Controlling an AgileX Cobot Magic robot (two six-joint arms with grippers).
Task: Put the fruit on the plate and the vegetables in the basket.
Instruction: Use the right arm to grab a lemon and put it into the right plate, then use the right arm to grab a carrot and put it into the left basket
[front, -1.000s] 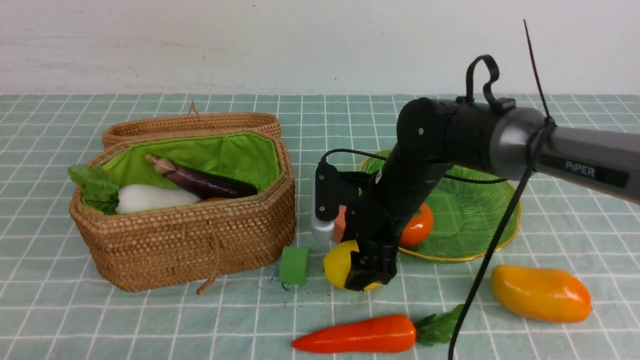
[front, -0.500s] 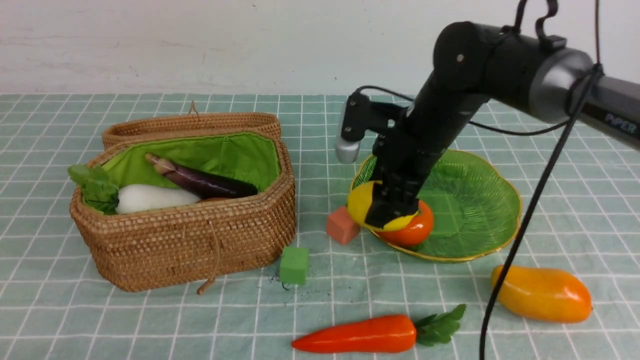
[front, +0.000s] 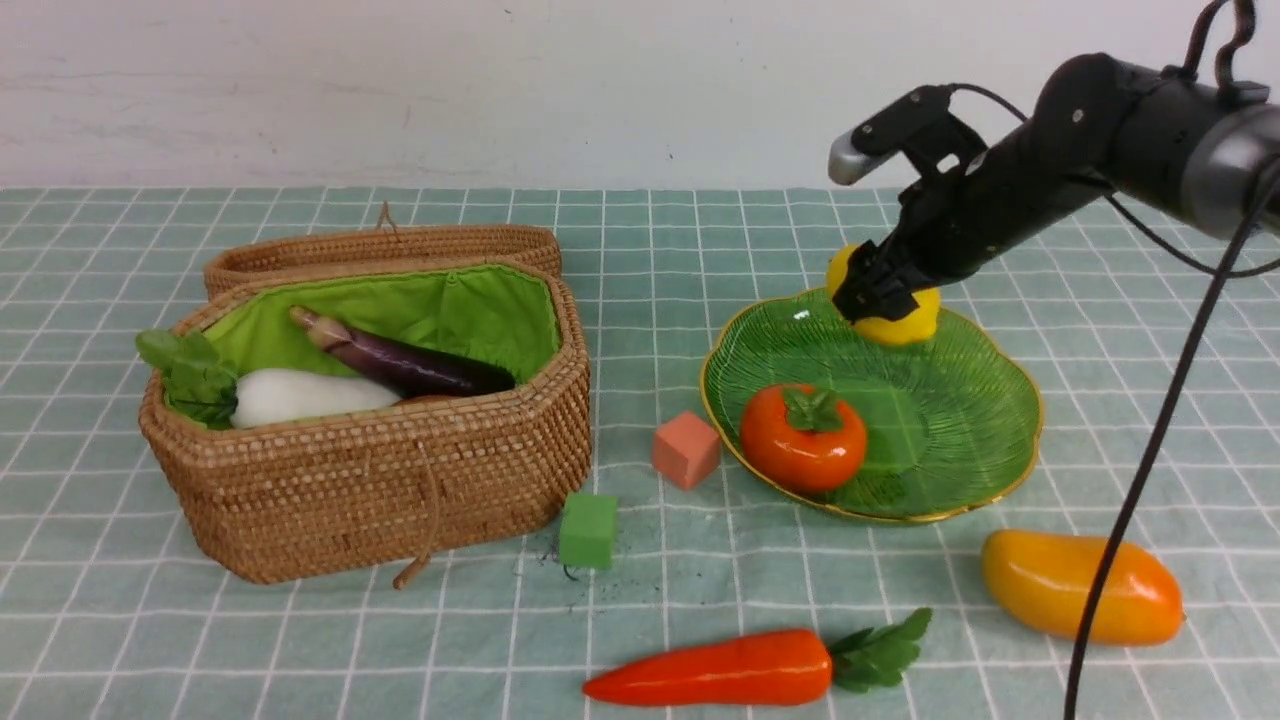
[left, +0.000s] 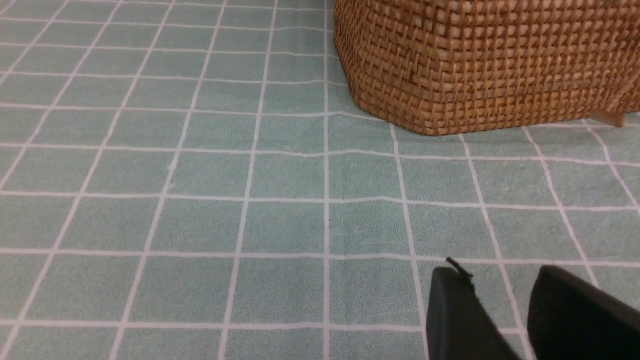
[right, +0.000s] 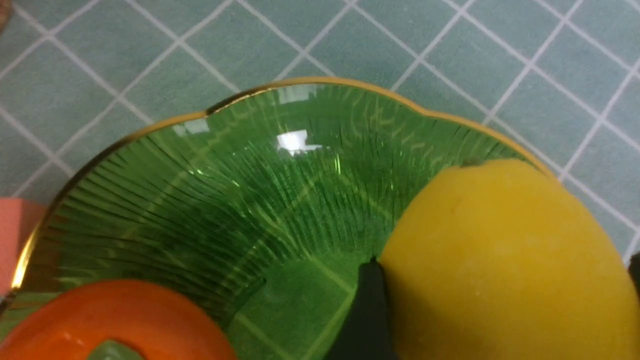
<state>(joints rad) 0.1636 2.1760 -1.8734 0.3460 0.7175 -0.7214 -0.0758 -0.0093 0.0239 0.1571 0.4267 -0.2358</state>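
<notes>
My right gripper (front: 880, 290) is shut on the yellow lemon (front: 903, 325) and holds it over the far rim of the green plate (front: 960, 470). In the right wrist view the lemon (right: 500, 260) fills the gap between the black fingers (right: 367, 310). An orange-red persimmon (front: 803, 437) lies on the plate's near left part. The mango (front: 1080, 585) and the carrot (front: 720, 668) lie on the cloth in front. The wicker basket (front: 400, 480) holds an eggplant (front: 410, 365) and a white radish (front: 300, 395). My left gripper (left: 497, 280) hovers open and empty over the cloth near the basket (left: 475, 60).
A salmon-pink cube (front: 686, 450) sits just left of the plate, and a small green cube (front: 588, 530) lies by the basket's front right corner. The basket's lid stands open behind it. A black cable (front: 1130, 520) hangs down in front of the mango.
The right gripper lifted the lemon off the cloth in front of the plate and carried it up, right and back, over the persimmon to the plate's far rim.
</notes>
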